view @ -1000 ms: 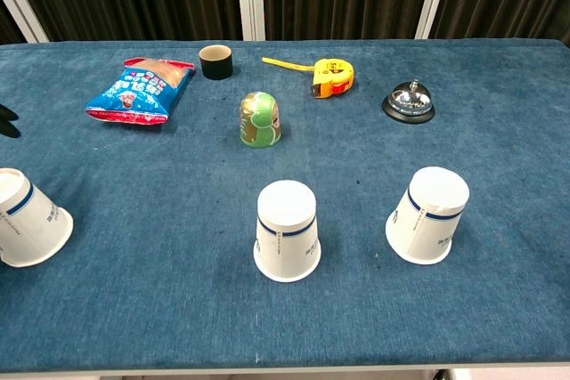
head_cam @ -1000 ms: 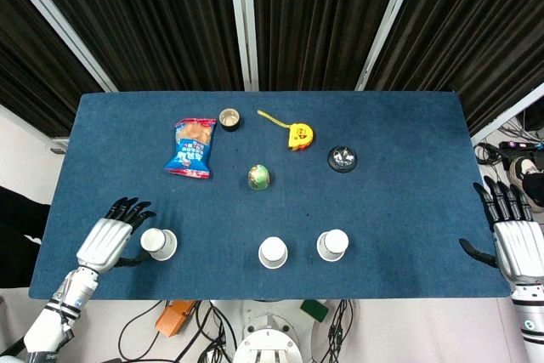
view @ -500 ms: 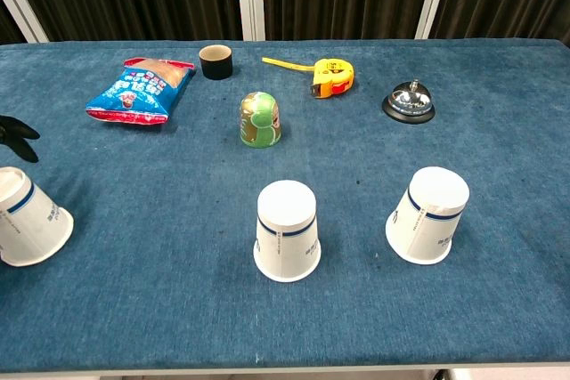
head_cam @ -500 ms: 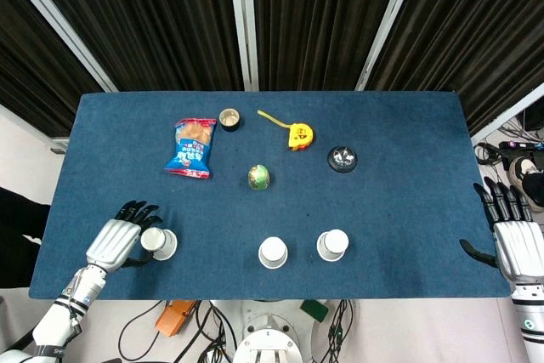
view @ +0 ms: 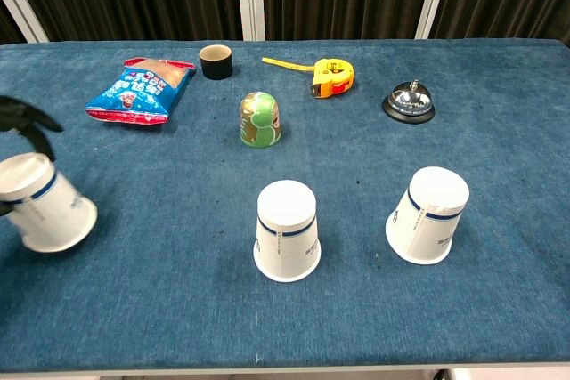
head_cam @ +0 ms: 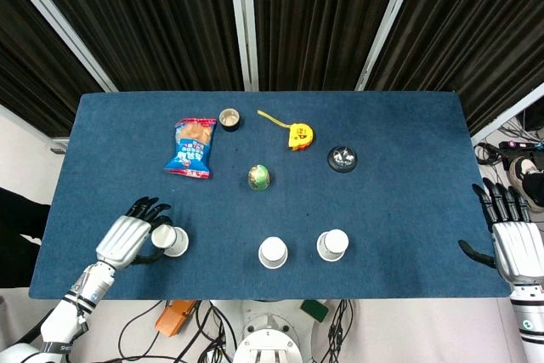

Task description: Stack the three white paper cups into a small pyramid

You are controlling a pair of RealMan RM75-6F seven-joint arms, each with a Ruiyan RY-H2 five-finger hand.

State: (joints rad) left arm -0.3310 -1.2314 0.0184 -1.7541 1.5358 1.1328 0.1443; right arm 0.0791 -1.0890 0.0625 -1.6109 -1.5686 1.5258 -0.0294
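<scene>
1. The left robot hand [head_cam: 130, 239] is wrapped around the left paper cup [view: 44, 202], which sits tilted near the table's [head_cam: 399, 150] front-left edge, apparently lifted off the cloth — though I cannot tell for sure.
2. The right robot hand [head_cam: 517, 244] hangs off the table's right edge, fingers spread, holding nothing.
3. The middle cup [view: 287, 230] and the right cup [view: 428, 214] stand upside down near the front edge, apart from each other with a gap between.
4. Risk: thin paper walls crush easily — too hard a squeeze would likely dent the held cup so it sits crooked on top.
5. Risk: the two base cups stand apart, so a cup set across them may drop into the gap unless they are pushed together.
6. Risk: light, tapered cups could tip if brushed by the fingers.
7. The cups are smooth white paper with a blue band; the table wears a blue, felt-like cloth.
</scene>
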